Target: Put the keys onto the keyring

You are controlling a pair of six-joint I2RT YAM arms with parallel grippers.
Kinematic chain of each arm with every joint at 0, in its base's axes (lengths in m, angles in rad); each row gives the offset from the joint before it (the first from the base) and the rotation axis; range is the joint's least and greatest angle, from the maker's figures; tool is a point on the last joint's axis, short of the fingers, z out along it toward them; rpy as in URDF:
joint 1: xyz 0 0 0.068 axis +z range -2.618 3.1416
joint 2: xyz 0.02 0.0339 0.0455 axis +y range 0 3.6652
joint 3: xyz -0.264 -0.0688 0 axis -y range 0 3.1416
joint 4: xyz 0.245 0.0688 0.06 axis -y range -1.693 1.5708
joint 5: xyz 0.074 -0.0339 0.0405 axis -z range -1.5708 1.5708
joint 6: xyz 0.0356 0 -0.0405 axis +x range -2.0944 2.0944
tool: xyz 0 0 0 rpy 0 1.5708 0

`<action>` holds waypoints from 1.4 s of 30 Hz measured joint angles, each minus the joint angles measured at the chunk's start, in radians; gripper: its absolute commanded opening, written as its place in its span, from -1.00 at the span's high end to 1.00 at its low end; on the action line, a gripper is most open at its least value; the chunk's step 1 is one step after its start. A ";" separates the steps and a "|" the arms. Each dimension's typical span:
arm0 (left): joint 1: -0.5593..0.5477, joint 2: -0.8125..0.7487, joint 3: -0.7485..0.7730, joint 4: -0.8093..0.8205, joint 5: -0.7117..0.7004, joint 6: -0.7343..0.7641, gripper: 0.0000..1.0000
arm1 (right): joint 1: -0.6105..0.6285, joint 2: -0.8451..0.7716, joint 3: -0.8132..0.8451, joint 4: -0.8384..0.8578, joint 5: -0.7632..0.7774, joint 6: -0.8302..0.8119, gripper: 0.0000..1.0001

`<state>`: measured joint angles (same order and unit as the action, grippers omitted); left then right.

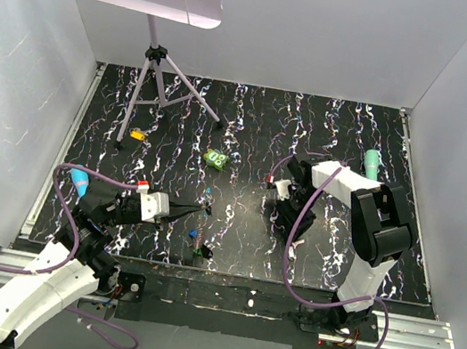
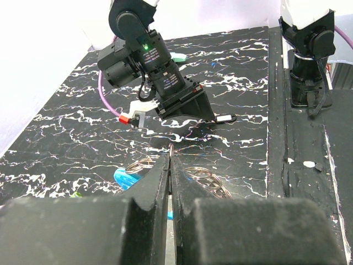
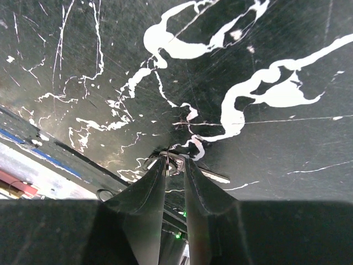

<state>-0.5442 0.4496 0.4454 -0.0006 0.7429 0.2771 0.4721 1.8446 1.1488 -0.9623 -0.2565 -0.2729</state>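
Observation:
My left gripper [image 1: 200,211] [image 2: 170,157] is shut on a thin wire loop of the keyring [image 2: 205,178]. More of its rings spread on both sides of the fingers, beside a bright blue piece [image 2: 122,178]. My right gripper [image 1: 285,218] [image 3: 175,163] points down at the black marbled table. Its narrow-set jaws close on a small key [image 3: 212,175] whose metal blade sticks out to the right. A thin wire ring lies against its left finger. Two keys hang with the keyring near the left fingertips, one teal [image 1: 209,193] and one blue [image 1: 193,233].
A bright green lumpy object [image 1: 214,159] and a small orange-yellow piece [image 1: 137,133] lie farther back. A teal marker [image 1: 371,165] rests at the right. A tripod stand [image 1: 153,79] occupies the back left. White walls enclose the table.

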 measured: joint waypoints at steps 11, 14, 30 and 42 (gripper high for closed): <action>0.000 0.000 0.000 0.000 0.000 0.000 1.00 | 0.000 0.000 -0.002 -0.001 0.000 0.006 0.50; 0.000 0.000 0.000 0.000 0.000 0.000 1.00 | 0.000 -0.003 -0.008 0.001 0.000 0.006 0.54; 0.000 0.000 0.000 0.000 0.000 0.000 1.00 | 0.000 -0.028 -0.019 -0.003 -0.013 0.007 0.97; 0.000 -0.005 0.000 0.005 0.000 -0.009 1.00 | 0.000 -0.142 0.080 -0.076 -0.143 -0.097 0.97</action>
<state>-0.5442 0.4442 0.4454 0.0044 0.7433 0.2680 0.4721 1.7023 1.2289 -1.0382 -0.4000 -0.3698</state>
